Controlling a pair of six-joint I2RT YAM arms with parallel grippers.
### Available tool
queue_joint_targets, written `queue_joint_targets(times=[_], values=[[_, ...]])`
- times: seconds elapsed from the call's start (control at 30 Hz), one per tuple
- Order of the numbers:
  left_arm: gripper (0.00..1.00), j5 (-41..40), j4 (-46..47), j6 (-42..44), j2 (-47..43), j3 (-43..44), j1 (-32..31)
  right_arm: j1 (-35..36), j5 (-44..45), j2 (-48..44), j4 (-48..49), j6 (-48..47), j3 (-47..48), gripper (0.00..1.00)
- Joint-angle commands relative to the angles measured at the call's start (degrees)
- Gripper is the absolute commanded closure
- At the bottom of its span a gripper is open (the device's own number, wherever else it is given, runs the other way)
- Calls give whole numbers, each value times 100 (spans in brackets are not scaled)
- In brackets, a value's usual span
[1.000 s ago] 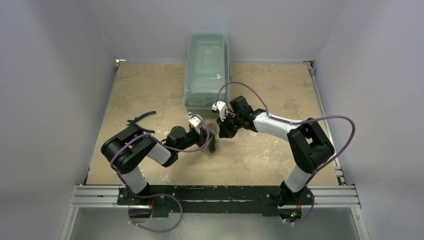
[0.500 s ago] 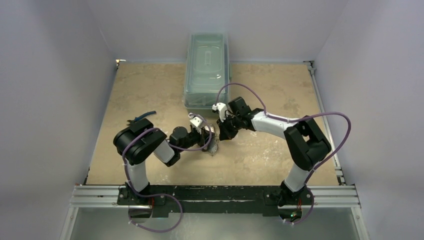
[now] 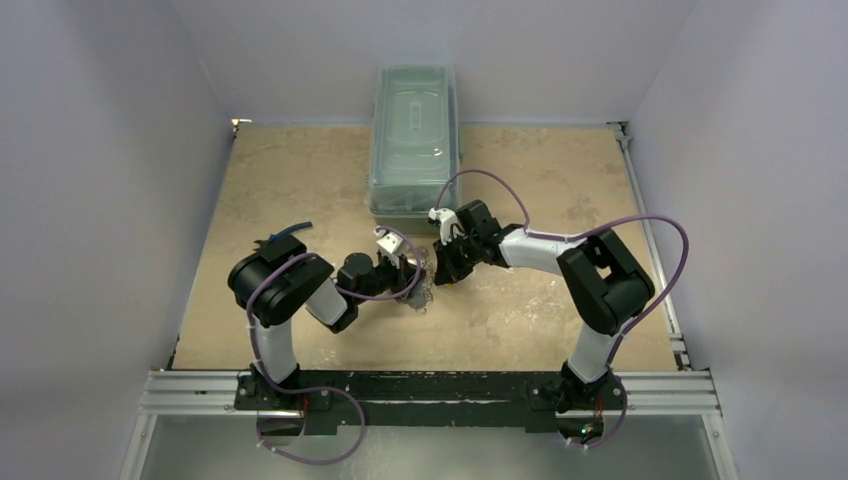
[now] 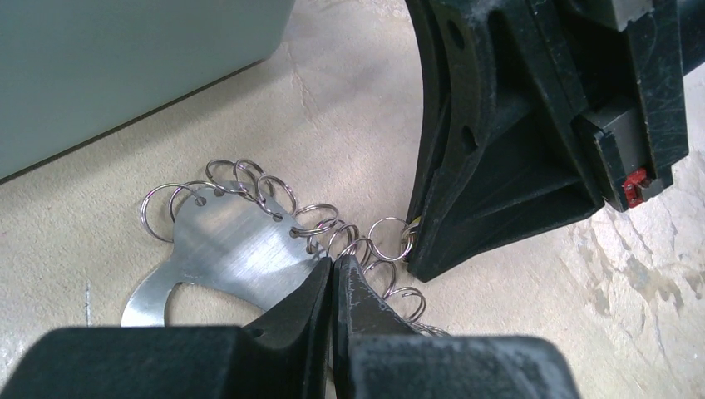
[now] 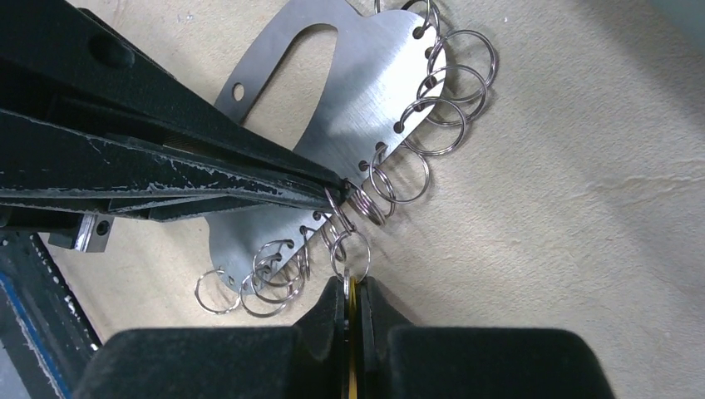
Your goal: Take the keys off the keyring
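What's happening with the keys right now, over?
Left pincer shut on ringed metal plate edge. Right pincer shut on yellow sliver, likely a key, by one split ring. Nothing blocking; blue-handled pliers sit apart, left.

the left arm (image 3: 300, 290) is folded tight at the elbow, forearm reaching right and low, its jaws pressed shut. the right arm (image 3: 560, 255) stretches left to meet it, jaws also shut, the two tips nearly touching.
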Motion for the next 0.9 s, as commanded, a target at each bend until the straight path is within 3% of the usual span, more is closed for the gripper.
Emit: queue_joint_targets(times=[0.0,0.13,0.43,0.63,0.87], values=[[100,-58,-225,383,-186,-142,194,-75,26,-70,-127,308,-145,100],[100,183,-268,575,-364,-159,192,-76,-32,-17,-160,294,-112,100],[66,1346,-1056,2154,-1351,-232,229,-71,-50,-15,-163,262,-117,100],[61,2373,-2903,3899,-1693,336,362,-70,-55,-48,-164,262,-126,100],[48,3062,-4911,5367,-1184,1609,584,-70,-68,-129,-135,253,-183,100]])
